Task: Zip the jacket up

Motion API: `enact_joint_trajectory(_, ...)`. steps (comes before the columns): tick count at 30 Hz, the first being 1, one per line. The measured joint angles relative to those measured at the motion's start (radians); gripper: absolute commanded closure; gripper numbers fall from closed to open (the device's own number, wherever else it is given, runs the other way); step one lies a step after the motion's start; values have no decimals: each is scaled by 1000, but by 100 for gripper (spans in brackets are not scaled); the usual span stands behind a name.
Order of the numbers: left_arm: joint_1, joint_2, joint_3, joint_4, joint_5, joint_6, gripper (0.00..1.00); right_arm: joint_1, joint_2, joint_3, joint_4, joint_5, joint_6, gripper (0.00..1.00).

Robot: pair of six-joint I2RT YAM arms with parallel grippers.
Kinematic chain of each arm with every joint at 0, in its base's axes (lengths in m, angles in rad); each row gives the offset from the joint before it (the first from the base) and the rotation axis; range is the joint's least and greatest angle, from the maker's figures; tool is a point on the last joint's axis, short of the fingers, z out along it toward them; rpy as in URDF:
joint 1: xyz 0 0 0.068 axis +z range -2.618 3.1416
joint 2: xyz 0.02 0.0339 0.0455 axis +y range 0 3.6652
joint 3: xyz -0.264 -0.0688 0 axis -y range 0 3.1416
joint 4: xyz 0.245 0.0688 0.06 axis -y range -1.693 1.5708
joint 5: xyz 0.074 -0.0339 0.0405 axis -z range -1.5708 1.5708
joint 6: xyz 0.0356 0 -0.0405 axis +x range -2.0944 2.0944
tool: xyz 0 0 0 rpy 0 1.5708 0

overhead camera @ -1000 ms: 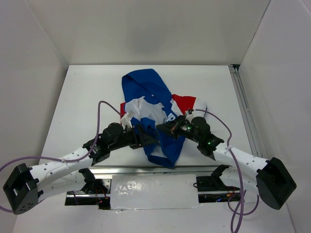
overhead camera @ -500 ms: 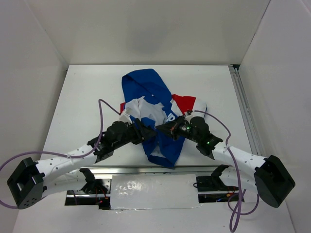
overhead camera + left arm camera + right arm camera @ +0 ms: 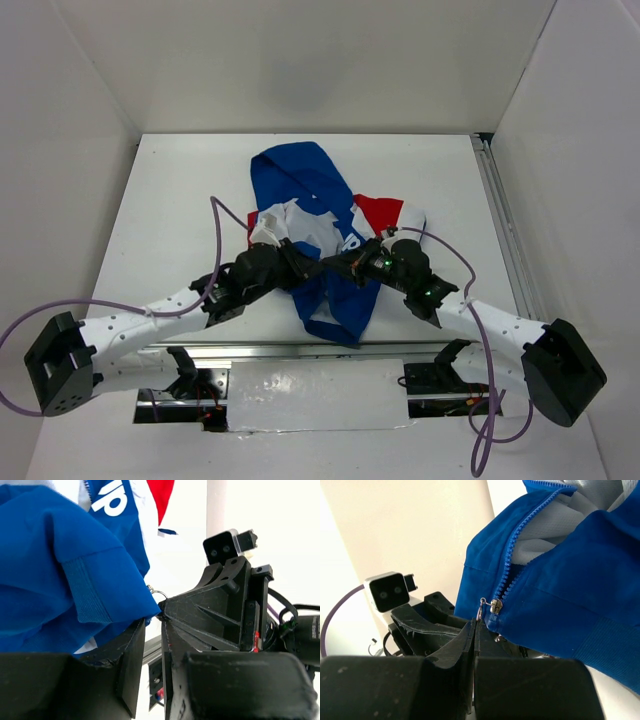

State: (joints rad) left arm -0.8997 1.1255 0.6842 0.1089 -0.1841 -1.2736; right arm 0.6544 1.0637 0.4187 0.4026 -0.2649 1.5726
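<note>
The blue jacket (image 3: 300, 180) lies crumpled mid-table, white lining and a red panel showing. Both grippers meet at its lower front. My right gripper (image 3: 476, 622) is shut on the small metal ring of the zipper pull (image 3: 479, 611), just below the slider (image 3: 495, 605) at the bottom of the blue zipper teeth. My left gripper (image 3: 154, 620) faces it tip to tip, its jaws a narrow gap apart. The jacket's (image 3: 60, 570) ribbed hem corner drapes over the left finger and hangs at the tips. From above, the left gripper (image 3: 305, 268) and right gripper (image 3: 340, 267) almost touch.
The white table (image 3: 180, 200) is boxed in by white walls on three sides. A metal rail (image 3: 500, 230) runs along its right edge. Purple cables (image 3: 215, 215) loop off both arms. A foil-covered plate (image 3: 315, 390) sits between the arm bases.
The left arm has reached right, bringing its gripper up to the hem beside the right gripper, and its jaws have narrowed. The right gripper has stayed shut on the zipper pull.
</note>
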Motion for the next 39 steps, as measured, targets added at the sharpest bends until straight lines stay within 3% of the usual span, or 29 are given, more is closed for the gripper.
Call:
enact_joint_trajectory(12,-52,-1,2,-105,-132,-72,66,-6,-8,0,2,-9,5,100)
enact_joint_trajectory(26,-79,0,4,-104,-180,-92,64,-7,23,2,5,-39,5,100)
enact_joint_trajectory(39,-142,57,97,-206,-265,-129,64,-7,24,19,3,-47,0,100)
